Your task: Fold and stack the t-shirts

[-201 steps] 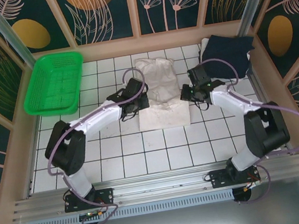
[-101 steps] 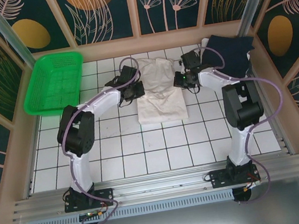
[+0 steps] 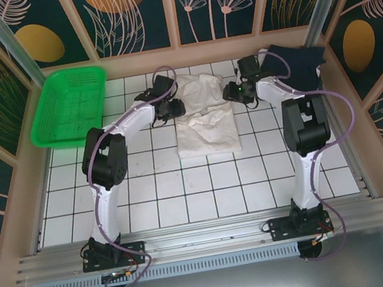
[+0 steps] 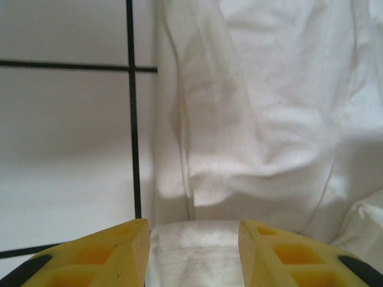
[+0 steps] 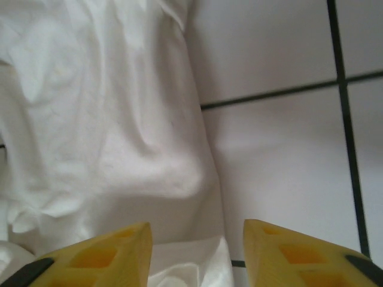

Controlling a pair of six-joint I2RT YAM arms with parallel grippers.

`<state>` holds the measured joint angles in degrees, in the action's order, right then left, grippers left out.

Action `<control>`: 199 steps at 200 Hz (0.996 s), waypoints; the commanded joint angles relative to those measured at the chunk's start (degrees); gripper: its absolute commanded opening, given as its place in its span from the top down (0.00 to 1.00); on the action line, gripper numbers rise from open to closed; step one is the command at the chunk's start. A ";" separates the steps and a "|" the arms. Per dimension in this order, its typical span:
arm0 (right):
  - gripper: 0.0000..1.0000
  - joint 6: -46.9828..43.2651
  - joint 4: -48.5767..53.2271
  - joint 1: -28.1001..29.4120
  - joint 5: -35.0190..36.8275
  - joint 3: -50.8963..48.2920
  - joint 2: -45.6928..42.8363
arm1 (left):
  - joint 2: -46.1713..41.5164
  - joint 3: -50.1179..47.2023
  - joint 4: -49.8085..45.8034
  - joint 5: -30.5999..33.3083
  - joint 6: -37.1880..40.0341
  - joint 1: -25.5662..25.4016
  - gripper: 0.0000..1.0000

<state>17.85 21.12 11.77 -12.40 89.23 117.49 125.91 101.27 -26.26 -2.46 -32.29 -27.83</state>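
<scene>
Folding looks partway done on the cream t-shirt (image 3: pixel 204 115), which lies at the far middle of the tiled table (image 3: pixel 184 188). Its near part is flat and roughly rectangular, its far end rumpled. The left gripper (image 3: pixel 174 108) and right gripper (image 3: pixel 231 93) sit at its two side edges. In both wrist views the yellow fingers (image 4: pixel 114 254) stand moderately apart, a cloth hem lying loose between them with no pinch that I can see. The navy t-shirt (image 3: pixel 295 66) is folded on a white one in the far right corner, well apart from the green basket (image 3: pixel 71 107). I judge the cream shirt needs at least one more fold, and the navy shirt is already folded and stacked
</scene>
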 commanded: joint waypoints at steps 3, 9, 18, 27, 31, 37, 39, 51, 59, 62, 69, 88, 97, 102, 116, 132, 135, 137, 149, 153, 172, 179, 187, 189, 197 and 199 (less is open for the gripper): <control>0.54 -0.34 0.75 0.90 4.29 -2.09 -7.27 | -1.01 1.69 -1.69 1.32 1.20 0.34 0.56; 0.54 0.04 -0.55 1.42 4.20 -4.68 -8.81 | -1.64 1.13 -1.11 1.15 1.03 0.35 0.56; 0.54 0.81 -3.29 2.55 3.21 -8.94 -11.41 | -2.50 0.16 -0.36 1.17 0.75 0.33 0.56; 0.54 1.60 -6.14 4.22 2.38 -13.09 -13.45 | -3.48 -0.89 0.25 0.92 0.65 0.33 0.57; 0.55 1.93 -7.22 5.11 1.80 -14.69 -14.11 | -4.02 -1.55 0.76 0.55 0.65 0.37 0.59; 0.55 2.18 -8.84 6.35 1.00 -16.89 -14.81 | -5.24 -3.12 2.10 -0.32 0.55 0.24 0.59; 0.55 2.23 -9.35 6.82 0.70 -17.42 -14.94 | -5.61 -3.83 2.60 -0.81 0.56 0.24 0.59; 0.55 2.77 -11.15 9.09 0.23 -19.33 -14.47 | -8.35 -7.97 5.87 -2.98 0.70 -0.14 0.59; 0.56 2.90 -11.25 10.08 0.28 -19.09 -13.24 | -10.36 -10.96 7.79 -3.25 0.98 -0.71 0.59; 0.56 2.90 -11.24 10.30 0.28 -18.75 -12.65 | -11.21 -12.00 8.33 -3.25 1.06 -0.96 0.59; 0.57 2.66 -10.97 10.65 0.31 -17.60 -11.03 | -12.93 -14.55 9.55 -3.25 1.39 -1.52 0.58; 0.58 2.31 -10.14 10.49 1.71 -13.87 -6.30 | -17.20 -21.65 12.86 -2.60 1.82 -3.34 0.56; 0.59 2.07 -9.56 10.31 2.16 -11.61 -3.98 | -18.10 -24.18 13.76 -2.79 2.21 -4.15 0.55; 0.60 1.95 -9.25 10.13 2.01 -10.53 -2.89 | -18.11 -24.97 13.80 -2.94 2.30 -4.58 0.55; 0.62 1.85 -8.01 9.64 1.79 -6.69 0.75 | -17.32 -26.28 13.62 -3.85 2.74 -5.54 0.57; 0.63 1.67 -6.85 9.59 1.91 -2.91 2.79 | -16.74 -27.58 14.90 -5.35 2.71 -6.24 0.60; 0.63 1.67 -6.79 9.61 2.02 -2.32 2.97 | -16.67 -27.81 15.26 -5.41 2.68 -6.33 0.60; 0.63 1.67 -6.80 9.55 2.09 -2.02 3.15 | -16.53 -27.87 15.49 -5.55 2.68 -6.33 0.60; 0.63 1.79 -6.51 9.34 2.03 -0.13 4.10 | -15.70 -27.34 15.65 -5.98 3.14 -6.35 0.60; 0.63 1.84 -6.08 9.20 2.11 0.55 4.57 | -15.21 -26.71 15.21 -5.78 3.40 -6.41 0.60; 0.63 2.02 -4.35 8.91 2.54 2.84 5.89 | -11.70 -21.99 12.31 -3.20 5.31 -6.32 0.61; 0.64 1.93 -4.16 8.87 2.68 2.92 5.75 | -10.18 -19.75 11.08 -1.73 5.99 -6.34 0.61; 0.64 1.97 -3.99 8.95 3.03 2.50 5.27 | -8.45 -17.12 9.73 0.21 6.63 -6.29 0.61; 0.64 2.01 -3.94 8.97 3.07 2.26 5.07 | -7.99 -16.40 9.41 0.53 6.81 -6.27 0.62; 0.64 2.17 -4.30 8.89 3.55 0.94 3.94 | -6.09 -13.78 8.54 1.68 7.59 -6.01 0.62; 0.64 2.23 -4.39 8.89 3.62 0.55 3.55 | -5.56 -13.02 8.34 1.96 7.77 -5.90 0.62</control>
<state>19.86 14.37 21.02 -10.57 90.65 122.21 115.74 81.19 -15.03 -4.99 -28.10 -34.41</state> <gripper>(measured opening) 0.362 0.386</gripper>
